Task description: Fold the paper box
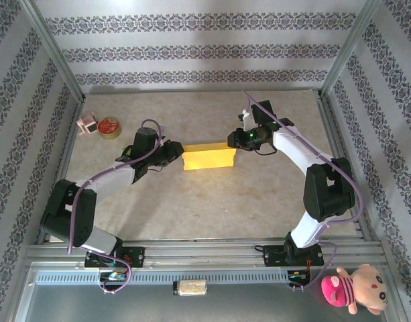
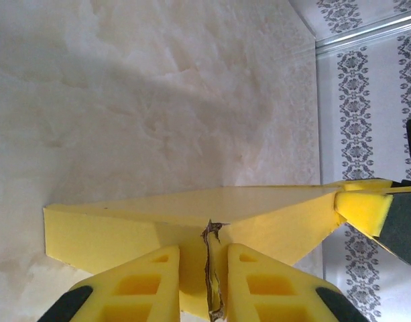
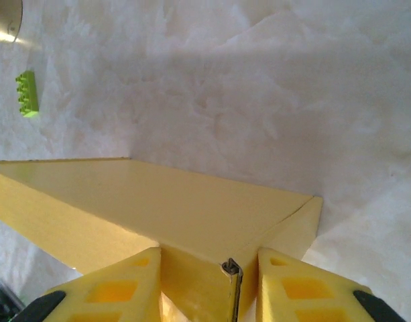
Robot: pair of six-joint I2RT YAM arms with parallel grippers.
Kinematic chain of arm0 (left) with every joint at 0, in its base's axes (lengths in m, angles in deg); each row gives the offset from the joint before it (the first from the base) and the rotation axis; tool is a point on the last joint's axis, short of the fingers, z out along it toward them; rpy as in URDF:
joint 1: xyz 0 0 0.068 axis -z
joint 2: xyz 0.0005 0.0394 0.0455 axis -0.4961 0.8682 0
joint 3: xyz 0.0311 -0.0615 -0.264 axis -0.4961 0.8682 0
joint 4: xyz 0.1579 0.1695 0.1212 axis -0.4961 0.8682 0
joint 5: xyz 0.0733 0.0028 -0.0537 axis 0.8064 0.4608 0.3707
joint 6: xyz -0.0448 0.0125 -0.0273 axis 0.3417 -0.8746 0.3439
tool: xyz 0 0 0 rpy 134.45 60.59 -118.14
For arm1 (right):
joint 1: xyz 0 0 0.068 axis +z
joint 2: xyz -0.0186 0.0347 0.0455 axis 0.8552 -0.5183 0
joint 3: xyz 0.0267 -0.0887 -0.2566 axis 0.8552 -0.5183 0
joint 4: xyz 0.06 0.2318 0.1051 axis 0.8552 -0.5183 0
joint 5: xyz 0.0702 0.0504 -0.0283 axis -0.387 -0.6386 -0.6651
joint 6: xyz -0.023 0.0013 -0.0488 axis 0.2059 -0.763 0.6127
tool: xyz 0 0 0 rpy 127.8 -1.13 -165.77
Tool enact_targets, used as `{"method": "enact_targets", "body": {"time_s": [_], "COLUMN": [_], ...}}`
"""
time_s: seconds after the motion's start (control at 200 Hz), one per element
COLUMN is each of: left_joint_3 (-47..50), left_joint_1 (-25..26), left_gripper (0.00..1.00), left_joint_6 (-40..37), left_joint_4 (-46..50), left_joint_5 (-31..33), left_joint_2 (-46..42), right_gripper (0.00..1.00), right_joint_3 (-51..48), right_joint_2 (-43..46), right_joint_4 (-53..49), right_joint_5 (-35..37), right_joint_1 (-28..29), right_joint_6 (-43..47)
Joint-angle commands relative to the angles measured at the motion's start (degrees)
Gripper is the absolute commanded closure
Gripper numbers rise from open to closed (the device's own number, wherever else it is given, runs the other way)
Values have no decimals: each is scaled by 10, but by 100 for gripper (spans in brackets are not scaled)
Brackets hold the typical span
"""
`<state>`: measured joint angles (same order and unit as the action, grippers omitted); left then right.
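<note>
Here: paper box (image 1: 208,157), yellow and standing on edge, at the middle of the top view on the table (image 1: 192,201). Looks formed into a closed, shallow block, so probably late in the folding. Pinched from both ends: left gripper (image 1: 174,153) at its left end, right gripper (image 1: 233,141) at its upper right corner. From the left wrist, narrow jaws closed on the end of the box, with a ragged seam (image 2: 208,268) running between the fingers (image 2: 155,282). Presumably clamps there to press that end home and stop the box sliding. From the right wrist, somewhat wider jaws gripping the opposite end wall beside a corner, likely as the counter-hold. Shows no opening, so nothing to say of any contents. Round red tin (image 1: 109,127) at the upper left of the top view, well apart from the box, contents not visible. Small green brick (image 3: 27,94) at the upper left of the right wrist view, loose on the table.
</note>
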<state>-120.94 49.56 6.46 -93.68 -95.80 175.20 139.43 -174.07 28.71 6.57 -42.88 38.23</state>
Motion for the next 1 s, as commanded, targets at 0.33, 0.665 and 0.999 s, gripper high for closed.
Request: {"method": "enact_targets", "body": {"time_s": [0.33,0.665,0.999], "left_joint_3": [-197,-32,57], "left_joint_1": [9,19,39], "left_gripper": [86,78,64], "left_joint_6": [-54,-61,-62], "left_joint_4": [-94,-143,-103], "left_joint_5": [47,63,75], "left_joint_2": [179,145,83], "right_gripper": [77,74,66], "right_joint_3": [83,-128,-197], "right_joint_2": [-51,-1,42], "right_joint_4": [152,280,249], "right_joint_5": [59,75,90], "right_joint_1": [22,53,49], "right_joint_6": [-58,49,63]}}
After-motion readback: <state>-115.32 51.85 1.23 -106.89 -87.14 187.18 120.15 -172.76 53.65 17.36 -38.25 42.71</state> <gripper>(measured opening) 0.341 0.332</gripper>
